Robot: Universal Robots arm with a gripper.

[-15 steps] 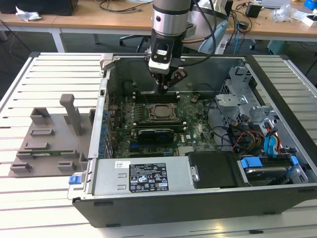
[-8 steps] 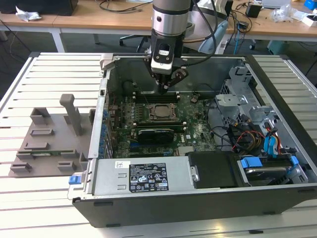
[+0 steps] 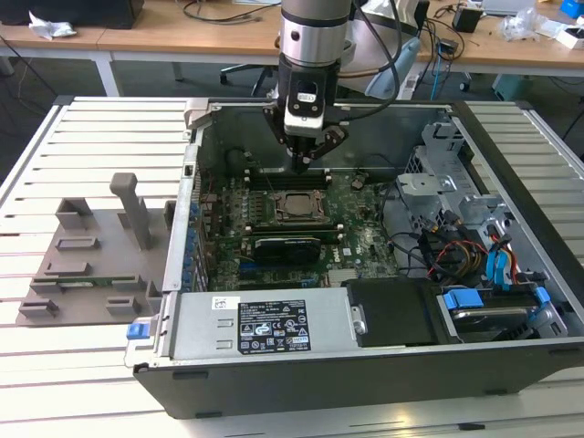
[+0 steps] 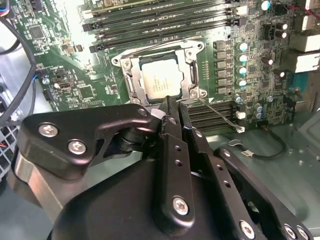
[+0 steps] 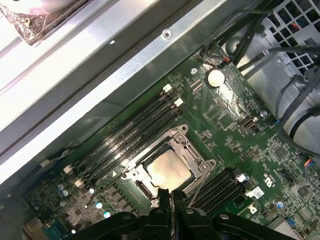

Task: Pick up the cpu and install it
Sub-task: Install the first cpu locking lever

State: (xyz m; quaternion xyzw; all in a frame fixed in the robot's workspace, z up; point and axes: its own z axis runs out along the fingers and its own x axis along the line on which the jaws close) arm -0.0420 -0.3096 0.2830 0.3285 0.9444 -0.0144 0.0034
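The cpu (image 4: 160,80) is a silver-topped square chip lying flat in the black socket frame (image 4: 126,80) on the green motherboard (image 3: 365,242) inside the open computer case. It also appears in the exterior view as the cpu (image 3: 294,206) and in the first wrist view as the cpu (image 5: 169,172). My gripper (image 3: 305,159) hangs a little above the socket's far edge, nearly shut, its black fingertips (image 4: 170,106) slightly apart. In the first wrist view the gripper (image 5: 170,194) sits just off the chip's edge.
A thin socket lever (image 4: 217,111) stands free beside the frame. Memory slots (image 4: 165,20) flank the socket. The case wall (image 5: 125,65), a power supply (image 3: 265,324) and a drive cage with cables (image 3: 474,246) surround the board. A grey holder tray (image 3: 91,260) lies at the exterior view's left.
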